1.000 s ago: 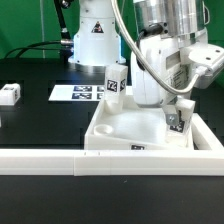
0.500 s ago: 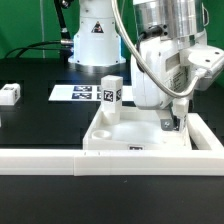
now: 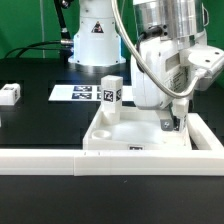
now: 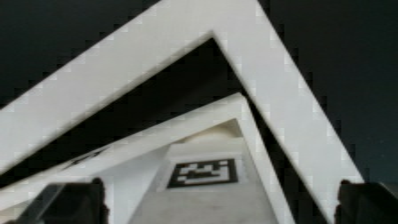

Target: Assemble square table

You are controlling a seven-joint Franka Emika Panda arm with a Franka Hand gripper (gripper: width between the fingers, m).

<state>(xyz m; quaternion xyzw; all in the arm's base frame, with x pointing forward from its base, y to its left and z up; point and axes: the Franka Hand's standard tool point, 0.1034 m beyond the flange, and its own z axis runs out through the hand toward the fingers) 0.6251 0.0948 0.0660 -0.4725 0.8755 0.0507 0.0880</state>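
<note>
loose leg block (image 3: 9, 94) on bench, exterior view's left, waiting | upright leg (image 3: 111, 95) in tabletop's (image 3: 120, 133) far-left corner socket | tabletop rim-up, butted against L-shaped rail (image 3: 60, 160), likely for bracing | pincer (image 3: 172, 122) spread over 2nd leg at right corner, apparently just seated

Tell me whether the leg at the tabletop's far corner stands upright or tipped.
Upright: the leg stands straight in the far corner of the tabletop, its tag facing the exterior view.

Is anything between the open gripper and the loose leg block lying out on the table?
Yes. From the gripper to the loose leg block, the upright leg standing in the tabletop's corner socket sits roughly between them.
</note>
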